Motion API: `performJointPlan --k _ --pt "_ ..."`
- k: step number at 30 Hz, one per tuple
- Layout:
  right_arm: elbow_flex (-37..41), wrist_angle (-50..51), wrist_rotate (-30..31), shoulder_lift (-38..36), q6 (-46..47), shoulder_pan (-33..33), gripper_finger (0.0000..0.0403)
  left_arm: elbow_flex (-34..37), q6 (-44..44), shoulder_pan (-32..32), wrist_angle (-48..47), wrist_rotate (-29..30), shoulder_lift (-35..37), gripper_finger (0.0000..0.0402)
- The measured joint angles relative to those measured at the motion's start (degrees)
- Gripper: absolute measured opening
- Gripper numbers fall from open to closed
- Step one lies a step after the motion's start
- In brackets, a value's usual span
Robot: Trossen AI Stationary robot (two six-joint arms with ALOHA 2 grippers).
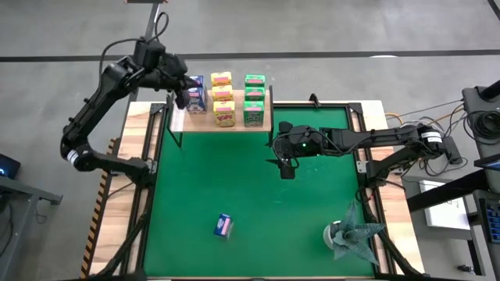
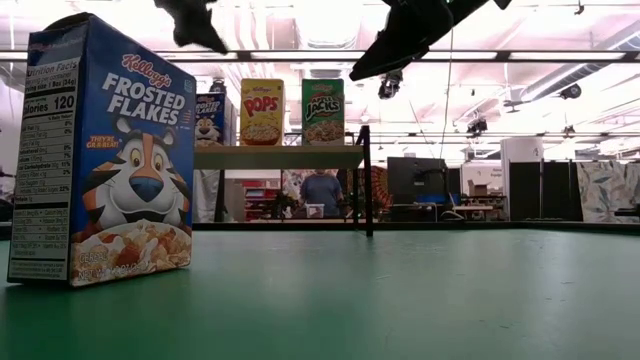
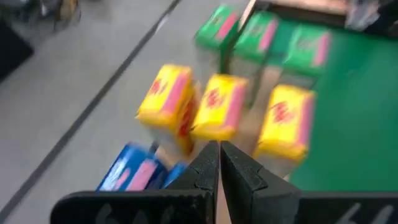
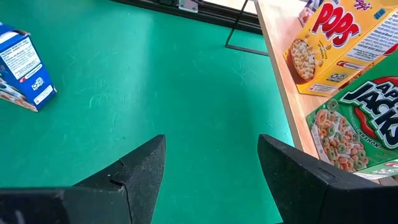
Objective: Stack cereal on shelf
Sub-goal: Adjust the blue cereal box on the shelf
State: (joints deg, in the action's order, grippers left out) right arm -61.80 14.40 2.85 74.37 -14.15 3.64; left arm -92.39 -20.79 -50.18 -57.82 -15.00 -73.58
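Note:
The wooden shelf [image 1: 223, 122] stands at the far edge of the green mat. It holds two blue cereal boxes [image 1: 195, 95], three yellow ones [image 1: 223, 97] and three green ones [image 1: 254, 97], all upright in rows. A third blue box [image 1: 223, 225] stands on the mat near the front edge and looms large in the low view [image 2: 100, 150]. My left gripper [image 3: 219, 163] is shut and empty, hovering above the blue boxes [image 3: 134, 175] at the shelf's left end [image 1: 184, 90]. My right gripper [image 4: 211, 171] is open and empty above the mat, just in front of the shelf's right end [image 1: 287, 168].
A grey-green foil-like wad [image 1: 349, 236] sits at the mat's near right corner. Black shelf posts [image 2: 367, 180] stand on the mat. Bare green mat [image 1: 258, 203] lies between the shelf and the lone blue box. A person [image 2: 322, 190] shows far behind the table.

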Motion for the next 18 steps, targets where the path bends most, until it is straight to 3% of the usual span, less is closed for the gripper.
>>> performJointPlan --k 11,18 --pt "0.0 -0.16 0.0 -0.01 0.0 0.0 0.0244 17.37 5.94 15.82 13.27 2.26 12.41 0.0" --pt "0.0 -0.16 0.0 -0.01 0.07 0.0 0.0244 29.35 7.81 22.4 17.38 3.08 18.55 0.0"
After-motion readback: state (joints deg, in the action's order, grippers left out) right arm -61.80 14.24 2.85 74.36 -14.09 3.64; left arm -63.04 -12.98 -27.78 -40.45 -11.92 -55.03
